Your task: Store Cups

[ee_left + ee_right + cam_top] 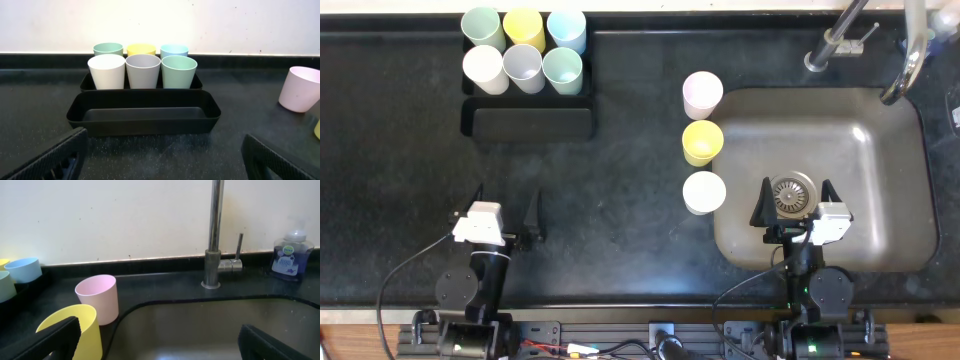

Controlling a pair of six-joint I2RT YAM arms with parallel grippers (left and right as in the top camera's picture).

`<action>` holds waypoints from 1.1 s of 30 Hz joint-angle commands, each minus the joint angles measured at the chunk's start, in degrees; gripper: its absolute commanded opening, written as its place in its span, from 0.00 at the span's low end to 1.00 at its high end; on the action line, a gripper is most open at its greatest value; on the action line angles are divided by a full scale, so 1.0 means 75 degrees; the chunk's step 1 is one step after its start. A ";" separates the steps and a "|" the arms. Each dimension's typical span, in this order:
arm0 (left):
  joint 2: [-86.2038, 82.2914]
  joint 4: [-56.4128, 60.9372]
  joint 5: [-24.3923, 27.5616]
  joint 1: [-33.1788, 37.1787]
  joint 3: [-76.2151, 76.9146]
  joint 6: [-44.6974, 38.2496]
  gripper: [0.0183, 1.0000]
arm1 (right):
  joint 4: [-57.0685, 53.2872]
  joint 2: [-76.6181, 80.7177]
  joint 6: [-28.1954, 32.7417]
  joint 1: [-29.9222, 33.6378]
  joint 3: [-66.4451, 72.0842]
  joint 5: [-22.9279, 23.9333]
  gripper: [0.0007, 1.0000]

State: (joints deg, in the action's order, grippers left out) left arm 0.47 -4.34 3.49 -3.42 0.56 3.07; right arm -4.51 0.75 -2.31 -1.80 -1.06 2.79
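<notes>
Three loose cups stand in a line on the dark counter by the sink's left rim: a pink cup [702, 93] [301, 89] [98, 298], a yellow cup [702, 141] [71, 331] and a white cup [704, 191]. A black tray [528, 124] [142, 116] at the back left has its near row bare. Its far rows hold several cups, among them a white one [106, 71], a grey one [143, 70] and a green one [178, 71]. My left gripper [506, 211] [165, 155] stands open over the counter, short of the tray. My right gripper [794, 198] [160, 340] stands open over the sink.
The steel sink [880, 140] with its drain [793, 193] fills the right side. A tap [842, 30] [215, 235] rises behind it, and a soap bottle [292, 254] stands at the far right. Bare counter lies between the tray and the loose cups.
</notes>
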 commanded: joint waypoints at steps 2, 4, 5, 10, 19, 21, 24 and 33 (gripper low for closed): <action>-0.0035 -0.0017 0.0414 -0.0061 0.0385 0.0466 1.00 | 0.0029 -0.0073 0.0017 0.0029 0.0099 -0.0058 1.00; 0.0146 -0.0020 0.0647 -0.0061 0.0860 0.0740 1.00 | 0.0029 -0.0073 0.0017 0.0029 0.0099 -0.0055 1.00; 0.0385 -0.0017 0.0761 -0.0061 0.1163 0.0889 1.00 | 0.0029 -0.0073 0.0017 0.0029 0.0099 -0.0055 1.00; 0.3392 -0.0367 0.1612 -0.0061 0.3596 0.1932 1.00 | 0.0029 -0.0073 0.0017 0.0032 0.0099 -0.0055 1.00; 1.1144 -0.5648 0.1979 -0.0711 1.2045 0.3433 1.00 | 0.0029 -0.0073 0.0017 0.0032 0.0099 -0.0055 1.00; 1.2715 -0.6653 0.1839 -0.1274 1.4160 0.3430 1.00 | 0.0029 -0.0073 0.0017 0.0032 0.0099 -0.0055 1.00; 1.4740 -0.7644 0.1524 -0.2157 1.6874 0.3404 1.00 | 0.0029 -0.0073 0.0017 0.0029 0.0099 -0.0055 1.00; 1.8057 -0.8690 0.0434 -0.3853 1.9832 0.3471 1.00 | 0.0029 -0.0073 0.0017 0.0032 0.0099 -0.0055 1.00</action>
State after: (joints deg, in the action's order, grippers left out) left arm 132.60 -69.28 10.46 -31.11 146.32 28.01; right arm -4.54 0.62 -2.28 -1.80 -1.06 2.79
